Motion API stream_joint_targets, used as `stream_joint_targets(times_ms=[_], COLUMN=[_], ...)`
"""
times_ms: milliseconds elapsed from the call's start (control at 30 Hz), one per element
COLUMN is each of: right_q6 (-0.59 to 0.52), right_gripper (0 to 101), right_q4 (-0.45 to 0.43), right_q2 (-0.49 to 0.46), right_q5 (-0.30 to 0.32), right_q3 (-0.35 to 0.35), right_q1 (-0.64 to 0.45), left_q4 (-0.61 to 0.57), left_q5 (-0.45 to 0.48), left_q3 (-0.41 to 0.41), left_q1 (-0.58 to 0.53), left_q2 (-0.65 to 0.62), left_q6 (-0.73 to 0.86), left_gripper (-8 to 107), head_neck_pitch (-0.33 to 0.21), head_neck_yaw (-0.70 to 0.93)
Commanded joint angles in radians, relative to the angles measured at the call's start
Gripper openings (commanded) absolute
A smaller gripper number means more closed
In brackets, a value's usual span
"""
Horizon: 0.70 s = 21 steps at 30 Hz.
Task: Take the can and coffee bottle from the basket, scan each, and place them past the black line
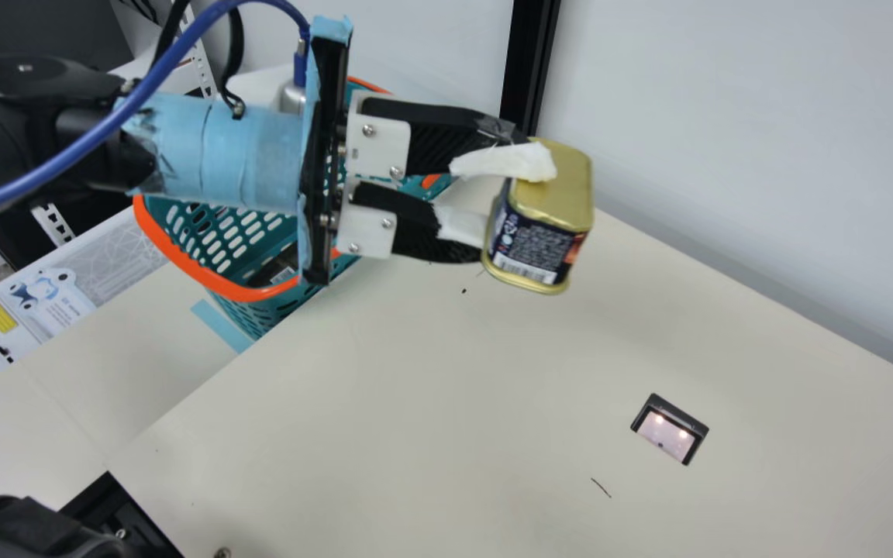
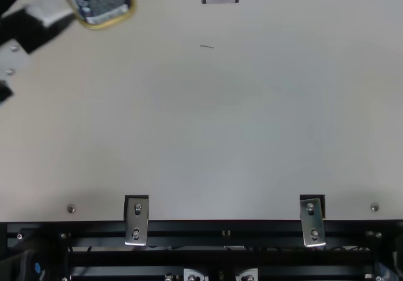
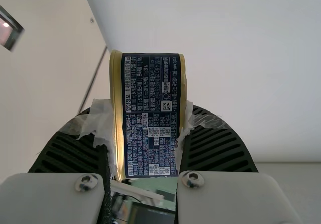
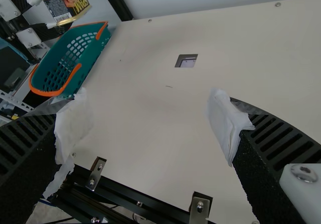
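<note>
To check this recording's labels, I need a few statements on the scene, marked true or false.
1. The left gripper holds the boxy gold metal can with a dark label. True.
2. A black-framed, lit scanner window is set into the cream table. True.
3. The can rests on that window. False: it is held up, away from it.
4. The teal plastic basket with an orange rim is on the left arm's side. True.
5. The right gripper is shut. False: it is open and empty.
</note>
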Motion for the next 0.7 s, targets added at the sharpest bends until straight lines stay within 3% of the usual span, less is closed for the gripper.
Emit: stream_joint_targets(times_ms=[0,167,200,667], right_q6=[0.0,0.0,0.0,0.0], right_gripper=[101,101,101,101], right_q4=[0.0,0.0,0.0,0.0], right_q2=[0.0,0.0,0.0,0.0], right_q5=[0.0,0.0,0.0,0.0], right_q3=[0.0,0.0,0.0,0.0], right_q1=[0.0,0.0,0.0,0.0], left_q4=[-0.089,-0.072,-0.112,-0.115], left_q5=[0.0,0.0,0.002,-0.001], left_q3=[0.029,0.066,0.063,0.063], left_q1=[-0.021,0.015,-0.002,0.015], left_q2=[-0.03,-0.093,-0.077,-0.091], left_q6=[-0.084,-0.186,-0.144,-0.183], left_gripper=[10,10,10,10], head_neck_pitch=[-0.019,-0.019,-0.019,-0.019], head_neck_yaw=[0.017,0.017,0.017,0.017])
